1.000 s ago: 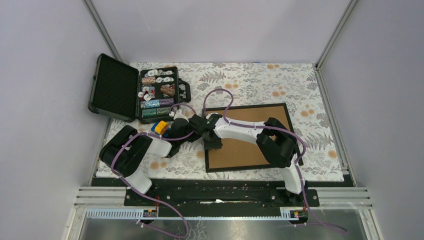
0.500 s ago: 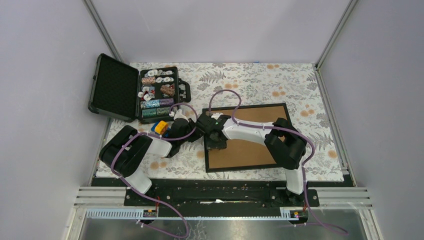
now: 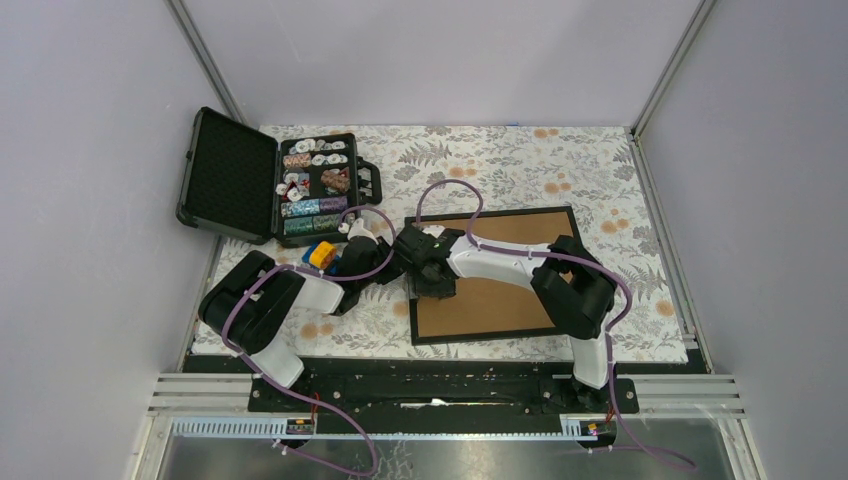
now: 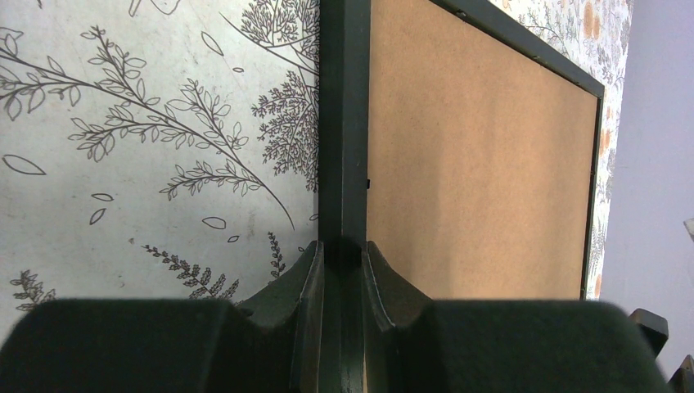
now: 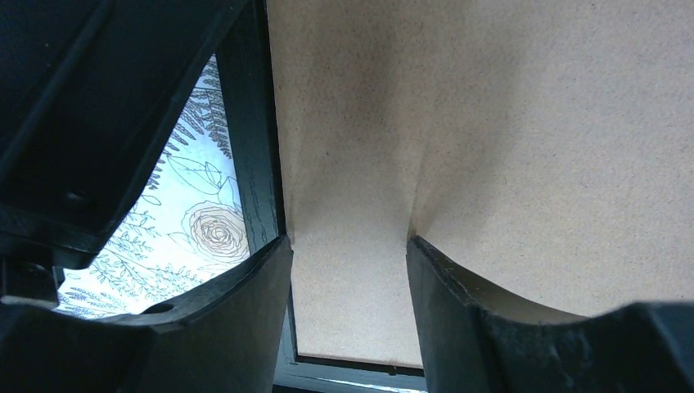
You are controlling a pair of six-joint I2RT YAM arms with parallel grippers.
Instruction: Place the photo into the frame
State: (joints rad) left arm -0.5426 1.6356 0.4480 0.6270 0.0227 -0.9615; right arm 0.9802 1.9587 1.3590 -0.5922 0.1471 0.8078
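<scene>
1. The large rectangular picture frame with thin black moulding [image 3: 480, 305] is found lying flat, back upward, on the right half of the leaf-and-flower printed tablecloth [image 3: 500, 160]. Its long axis is set left to right in the top view, slightly skewed, with the left end nearer the arms.
2. The left gripper [image 4: 344, 250] is seen clamped on the frame's left short moulding, one finger on the outer side over the cloth and one on the inner side.
3. The right gripper [image 5: 348, 246] is held just above the board close to that same left edge. Its jaws are parted and nothing is gripped between them.
4. Printed cloth is visible beyond the far and right edges of the frame. An open black hard case with foam lid and rows of chips [image 3: 265, 190] is noted near the far-left corner.
5. The frame's back is a matte brown fibreboard panel [image 4: 475, 164], flat and finely grained. The moulding is narrow, smooth and square-edged.
</scene>
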